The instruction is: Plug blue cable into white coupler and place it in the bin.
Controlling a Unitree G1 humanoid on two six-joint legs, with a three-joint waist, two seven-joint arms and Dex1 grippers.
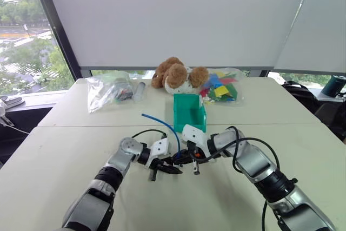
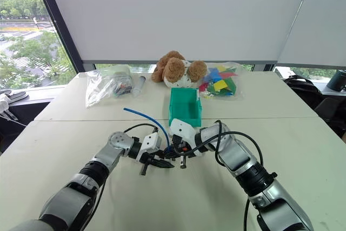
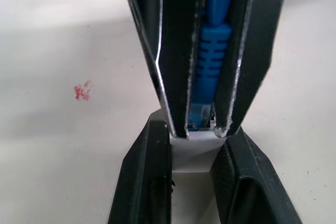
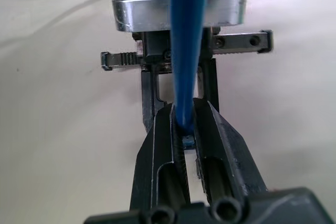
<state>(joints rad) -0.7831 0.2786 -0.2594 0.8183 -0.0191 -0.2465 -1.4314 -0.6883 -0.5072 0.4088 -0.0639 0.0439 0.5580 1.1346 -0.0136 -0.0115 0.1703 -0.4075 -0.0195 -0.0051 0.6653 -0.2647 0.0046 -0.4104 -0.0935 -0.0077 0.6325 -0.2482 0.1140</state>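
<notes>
**Both grippers meet over the cable plug at the near middle of the table**

I have the two grippers tip to tip above the white table (image 1: pixel 65 150), towards its near edge and about midway between its side edges. My right gripper (image 4: pixel 183 129) is pressed together, pinching the thin bright blue flexible cable (image 1: pixel 162 123) by its ribbed plug; from there the cable arcs up and away to my left. In the left wrist view my left gripper (image 3: pixel 194 156) has its two black fingers on either side of the tiny white plastic rectangular coupler (image 3: pixel 191 150), touching its flanks, and the blue plug's tip sits at the coupler's mouth. How firmly the left fingers press I cannot tell. The small teal-green plastic bin (image 1: pixel 189 112) stands just beyond the grippers, nearer the far edge.
</notes>
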